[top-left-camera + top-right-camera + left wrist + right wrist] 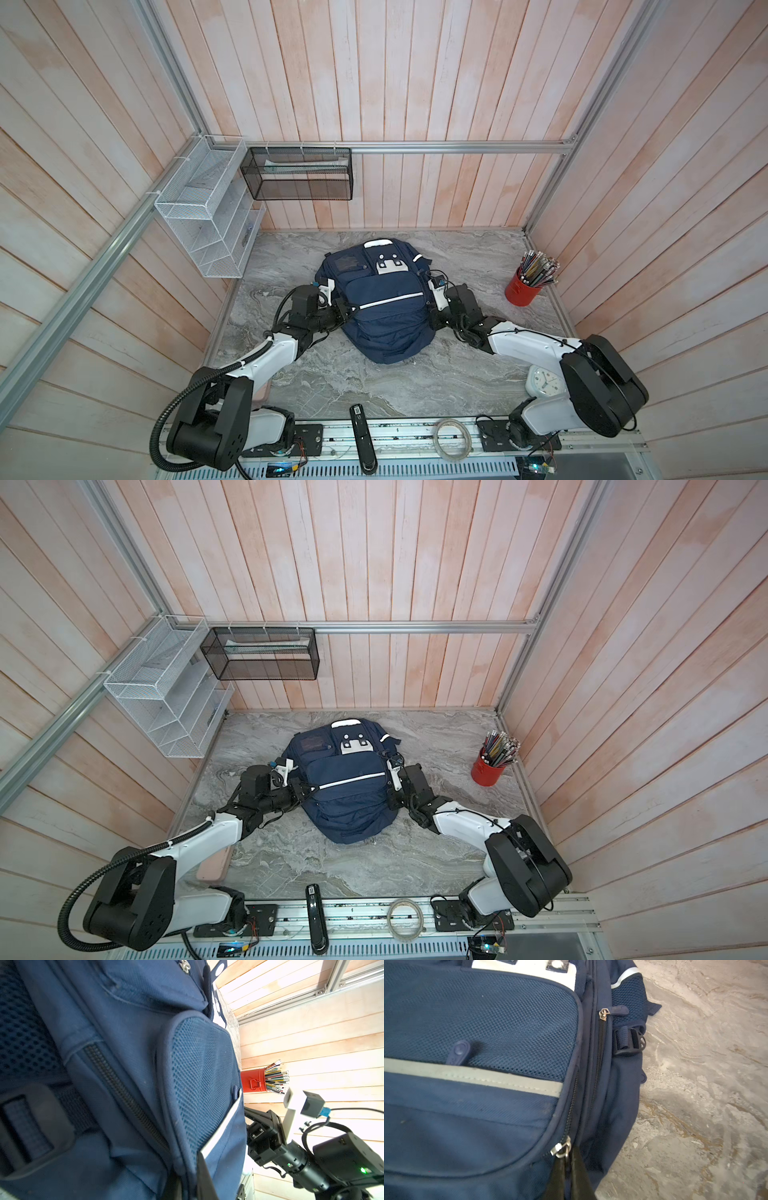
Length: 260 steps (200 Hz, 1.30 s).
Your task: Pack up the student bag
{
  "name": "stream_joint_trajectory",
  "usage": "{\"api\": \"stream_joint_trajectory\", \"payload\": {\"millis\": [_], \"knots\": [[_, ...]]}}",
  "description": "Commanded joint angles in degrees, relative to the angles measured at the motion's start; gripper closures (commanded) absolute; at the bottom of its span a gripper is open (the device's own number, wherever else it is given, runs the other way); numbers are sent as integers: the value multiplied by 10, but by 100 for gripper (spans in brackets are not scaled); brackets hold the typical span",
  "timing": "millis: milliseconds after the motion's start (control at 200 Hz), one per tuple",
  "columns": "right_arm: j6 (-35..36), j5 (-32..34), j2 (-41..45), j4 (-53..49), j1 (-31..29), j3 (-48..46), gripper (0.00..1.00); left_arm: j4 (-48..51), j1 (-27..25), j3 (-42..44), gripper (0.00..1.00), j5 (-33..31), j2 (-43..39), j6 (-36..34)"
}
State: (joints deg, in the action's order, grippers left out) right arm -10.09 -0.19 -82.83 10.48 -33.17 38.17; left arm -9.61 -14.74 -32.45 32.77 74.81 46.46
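Right pincer clamping zip pull, tab hidden

The student bag lies on the table between left gripper and right gripper, pencil cup to its right.

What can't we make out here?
Inside of student bag: fabric hides it, all views.
Hold of left gripper: tiny in both top views; fingers cut off by frame edge, left wrist view.
Most of zip pull: right gripper covers it, right wrist view.
Part of clock: behind right arm in a top view.
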Motion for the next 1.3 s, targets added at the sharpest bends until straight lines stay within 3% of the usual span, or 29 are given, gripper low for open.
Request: {"api": "stream_joint_trajectory", "payload": {"millis": [0, 230, 375, 480, 555, 625, 770, 865, 960, 1105, 1165, 1230, 1295], "knots": [[-10, -4, 9, -31, 19, -7, 100, -13, 24, 2, 100, -8, -6, -16], [-31, 23, 74, -86, -99, -23, 100, -29, 69, -56, 89, -11, 56, -22], [-93, 32, 81, -61, -196, -15, 100, -27, 110, -99, 60, -17, 73, -22], [-111, 59, 21, -70, -251, 49, 100, 26, 118, -98, 40, -62, 23, -50], [-118, 55, -29, -70, -266, 97, 100, 99, 119, -89, 37, -112, -38, -78], [-125, 38, -64, -46, -270, 120, 100, 131, 118, -58, 36, -117, -108, -76], [-129, 18, -104, -8, -274, 141, 100, 99, 33, 40, 35, -89, -202, 11], [-129, 7, -107, 7, -277, 137, 100, -8, -26, 95, 35, -80, -185, 83], [-120, -7, -103, 16, -284, 131, 100, -65, -62, 89, 34, -97, -136, 90], [-113, 2, -91, 12, -291, 121, 100, -52, -107, 43, 35, -173, -87, 65], [-111, 3, -87, 15, -291, 113, 100, -55, -113, 32, 38, -177, -63, 62], [-109, 18, -85, 9, -291, 109, 100, -48, -112, 20, 63, -171, -35, 50], [-106, 37, -82, -15, -288, 106, 100, -16, -112, 6, 100, -185, -23, 38]]}}
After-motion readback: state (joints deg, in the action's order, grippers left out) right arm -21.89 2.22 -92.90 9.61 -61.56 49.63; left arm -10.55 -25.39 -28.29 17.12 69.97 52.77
